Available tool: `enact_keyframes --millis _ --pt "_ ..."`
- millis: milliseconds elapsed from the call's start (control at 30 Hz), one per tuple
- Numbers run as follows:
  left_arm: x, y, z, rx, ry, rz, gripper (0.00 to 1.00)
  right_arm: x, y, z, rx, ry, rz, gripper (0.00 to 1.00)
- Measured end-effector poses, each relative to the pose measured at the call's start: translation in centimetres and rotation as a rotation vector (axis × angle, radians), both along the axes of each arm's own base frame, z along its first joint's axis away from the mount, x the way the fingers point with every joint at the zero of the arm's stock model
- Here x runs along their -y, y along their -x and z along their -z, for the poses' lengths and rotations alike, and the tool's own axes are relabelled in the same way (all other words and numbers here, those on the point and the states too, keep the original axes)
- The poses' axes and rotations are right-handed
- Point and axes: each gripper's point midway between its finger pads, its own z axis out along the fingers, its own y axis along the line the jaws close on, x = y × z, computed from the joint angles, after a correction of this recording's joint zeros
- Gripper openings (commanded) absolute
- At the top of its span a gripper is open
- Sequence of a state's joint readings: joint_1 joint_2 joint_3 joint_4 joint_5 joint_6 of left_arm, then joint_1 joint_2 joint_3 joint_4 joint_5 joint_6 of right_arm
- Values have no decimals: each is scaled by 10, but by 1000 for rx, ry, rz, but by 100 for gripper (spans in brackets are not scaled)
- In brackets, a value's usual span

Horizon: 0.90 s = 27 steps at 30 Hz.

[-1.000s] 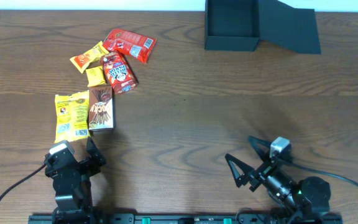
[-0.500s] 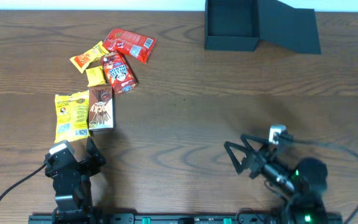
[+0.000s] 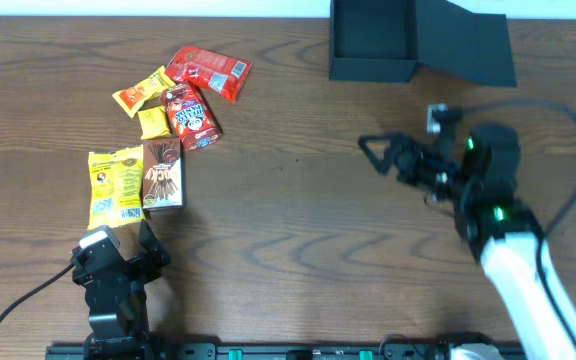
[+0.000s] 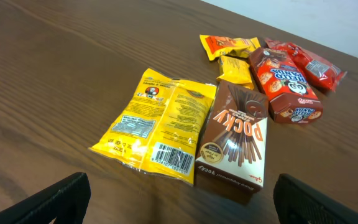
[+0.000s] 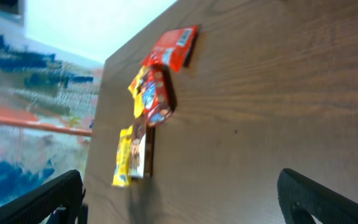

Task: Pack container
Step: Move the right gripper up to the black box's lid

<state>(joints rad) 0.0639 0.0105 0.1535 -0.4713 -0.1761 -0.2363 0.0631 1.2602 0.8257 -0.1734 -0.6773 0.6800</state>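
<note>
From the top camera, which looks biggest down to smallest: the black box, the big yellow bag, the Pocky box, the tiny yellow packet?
1. black box
2. big yellow bag, only slightly bigger than the next
3. Pocky box
4. tiny yellow packet

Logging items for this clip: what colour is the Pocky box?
The Pocky box is brown with pale lettering; clearest in the left wrist view.

container (image 3: 371,68) far rim beyond frame

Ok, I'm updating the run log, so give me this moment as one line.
left gripper: open, empty | right gripper: open, empty, mid-table | container: lid open | snack packets: on table, unpacked
</note>
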Motion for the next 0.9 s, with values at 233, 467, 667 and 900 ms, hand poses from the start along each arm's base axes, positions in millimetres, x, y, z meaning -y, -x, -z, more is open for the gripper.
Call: enact_keyframes --millis 233,467,667,900 --pt "0 0 0 0 0 0 95 -3 -59 10 -134 70 90 99" --pt "0 0 0 0 0 0 95 -10 -121 0 -117 169 196 99" --pt "0 0 0 0 0 0 95 -7 -179 20 -201 211 255 99" --pt "0 0 0 0 0 0 95 1 -241 59 -241 231 287 99"
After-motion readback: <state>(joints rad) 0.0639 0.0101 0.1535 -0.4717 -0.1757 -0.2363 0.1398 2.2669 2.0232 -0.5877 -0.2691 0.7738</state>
